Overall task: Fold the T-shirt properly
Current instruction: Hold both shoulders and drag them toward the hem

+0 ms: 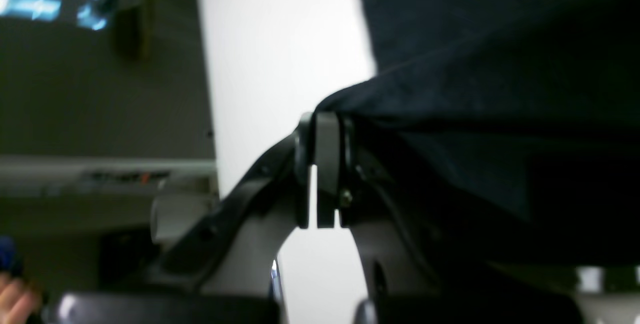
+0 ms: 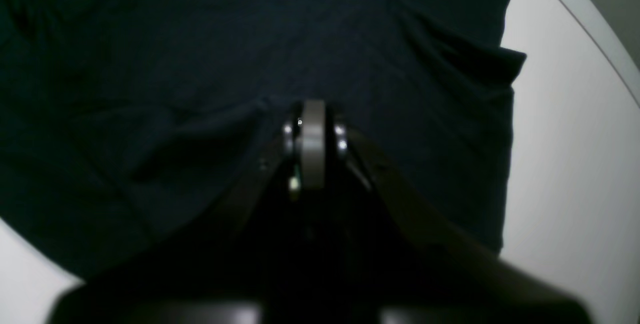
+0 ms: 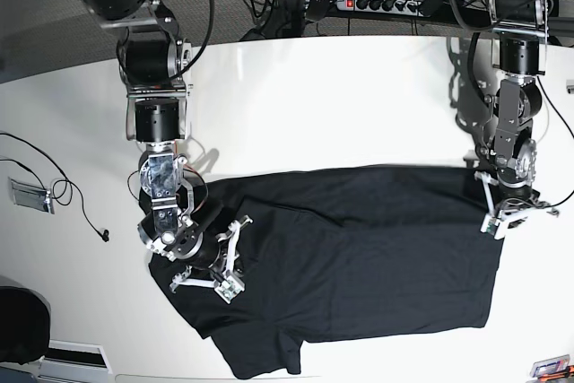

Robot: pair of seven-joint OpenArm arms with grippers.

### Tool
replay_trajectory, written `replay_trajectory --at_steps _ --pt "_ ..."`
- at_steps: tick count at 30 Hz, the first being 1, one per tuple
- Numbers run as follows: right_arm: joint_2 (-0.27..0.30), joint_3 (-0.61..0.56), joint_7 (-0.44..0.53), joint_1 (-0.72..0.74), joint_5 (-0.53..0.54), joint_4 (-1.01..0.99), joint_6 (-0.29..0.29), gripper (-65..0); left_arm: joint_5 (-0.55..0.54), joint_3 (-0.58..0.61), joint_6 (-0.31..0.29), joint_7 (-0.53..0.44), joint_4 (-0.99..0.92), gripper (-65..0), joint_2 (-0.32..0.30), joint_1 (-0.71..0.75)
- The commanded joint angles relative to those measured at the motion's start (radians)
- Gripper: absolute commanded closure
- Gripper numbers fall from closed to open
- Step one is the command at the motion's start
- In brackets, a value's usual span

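Base view: the T-shirt [image 3: 359, 257] lies spread on the white table [image 3: 314, 105], near side. The left gripper [image 3: 504, 220] is clamped on its right edge; the right gripper [image 3: 218, 268] rests over its left part, jaws unclear.

Left wrist view soft and blurred throughout. T-shirt [image 1: 500, 89] runs off the top and right edges; cloth weave not resolvable. Background at left is smeared: bright patches at top left unreadable, and a skin-coloured blur [image 1: 15, 301] at the bottom-left corner is cut by the frame.

Right wrist view: lower centre nearly black, right gripper [image 2: 313, 114] body lost in shadow; whether cloth sits between its fingertips cannot be told.

Base view: both arms cut off at the top edge.
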Motion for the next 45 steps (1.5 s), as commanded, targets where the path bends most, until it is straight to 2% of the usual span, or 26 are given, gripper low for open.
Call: replay_trajectory --at_steps 1,3,5,9,12,20,22,24,27,30,35,38,41,43,45 --pt "0.002 -0.003 0.028 0.038 0.013 0.019 -0.001 -18.1 0.015 -0.005 0.053 -0.011 0.017 -0.3 -0.023 -0.018" --pt "0.003 -0.006 0.028 0.038 0.011 0.024 -0.001 -30.0 0.015 0.012 0.096 -0.028 0.017 -8.5 -0.024 -0.012" --pt "0.003 -0.004 0.028 0.038 0.013 0.024 -0.001 -38.6 0.02 0.031 0.094 -0.046 0.017 -15.4 -0.026 -0.011" --pt "0.003 0.002 0.028 0.038 0.013 0.024 -0.001 -46.9 0.081 0.04 0.033 -0.045 0.017 -23.4 -0.024 -0.008" --pt "0.003 0.002 0.028 0.038 0.013 0.025 -0.001 -47.0 0.09 0.038 0.005 -0.045 0.017 -25.1 -0.023 0.008" --pt "0.003 0.003 0.021 0.037 0.016 0.027 -0.003 -47.0 0.08 0.009 0.003 -0.048 0.018 -25.1 -0.021 0.002" --pt "0.002 0.008 0.019 0.037 0.016 0.021 -0.003 -47.0 0.052 -0.029 0.0 -0.049 0.018 -25.0 -0.017 -0.001" --pt "-0.003 0.057 0.019 0.042 0.02 0.01 -0.003 -47.0 -0.022 -0.037 -0.003 -0.045 0.018 -25.0 -0.006 -0.041" --pt "-0.037 0.154 0.019 0.043 0.088 -0.053 -0.003 -47.0 -0.111 -0.035 -0.004 0.001 0.017 -25.0 -0.004 -0.089" --pt "-0.038 0.192 0.018 0.077 0.132 -0.101 -0.004 -47.0 -0.123 -0.034 -0.004 0.023 0.017 -25.0 0.0 -0.112" --pt "-0.037 0.188 -0.033 0.086 0.134 -0.096 -0.004 -47.0 -0.132 0.005 -0.004 0.023 0.017 -25.0 0.003 -0.107" --pt "-0.037 0.188 -0.03 0.086 0.134 -0.097 -0.004 -47.0 -0.146 0.018 -0.004 0.024 0.017 -25.0 0.019 -0.075" --pt "-0.037 0.192 -0.028 0.086 0.134 -0.097 -0.004 -47.0 -0.233 0.015 -0.004 0.027 0.017 -25.0 0.065 -0.057" --pt "-0.032 0.192 -0.025 0.086 0.134 -0.11 -0.004 -47.0 -0.319 0.017 -0.004 0.072 0.014 -24.9 0.071 -0.055" --pt "-0.001 0.194 -0.01 0.083 0.135 -0.156 -0.004 -47.0 -0.424 0.015 -0.004 0.101 -0.011 -24.9 0.08 -0.055"
